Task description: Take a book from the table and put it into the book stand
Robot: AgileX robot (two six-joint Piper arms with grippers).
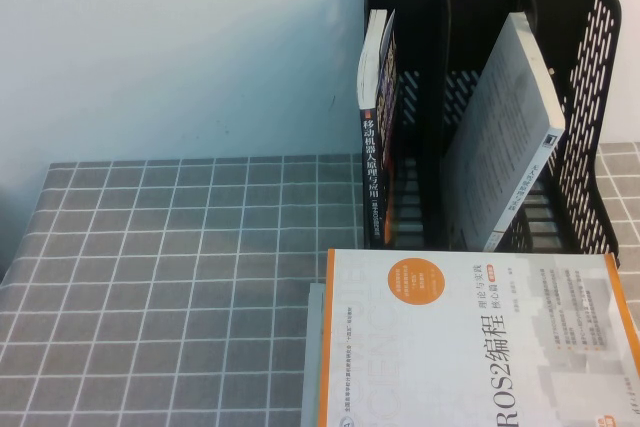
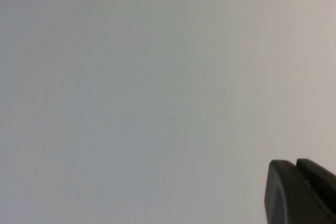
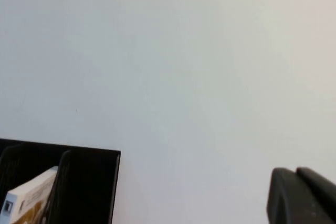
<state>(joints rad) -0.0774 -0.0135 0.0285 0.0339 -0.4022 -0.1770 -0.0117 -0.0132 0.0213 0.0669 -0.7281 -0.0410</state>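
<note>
Book (image 1: 470, 342): flat, near right on table (image 1: 150, 277).
Stand (image 1: 490, 97): far right, two books inside.
Left gripper (image 2: 299, 192): facing wall, jaws unclear.
Right gripper (image 3: 299, 195): facing wall, jaws unclear.

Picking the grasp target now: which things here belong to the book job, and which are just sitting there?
Job:
- ROS2 book flat on the table
- black book stand
- left gripper, raised, facing the wall
- right gripper, raised, stand's top in view

Just there:
- upright black-spined book, left slot
- leaning grey book, middle slot
- checked tablecloth

Right slot of the book stand (image 1: 583, 67) at the far right corner is free, books (image 1: 377, 127) fill the other two.
</note>
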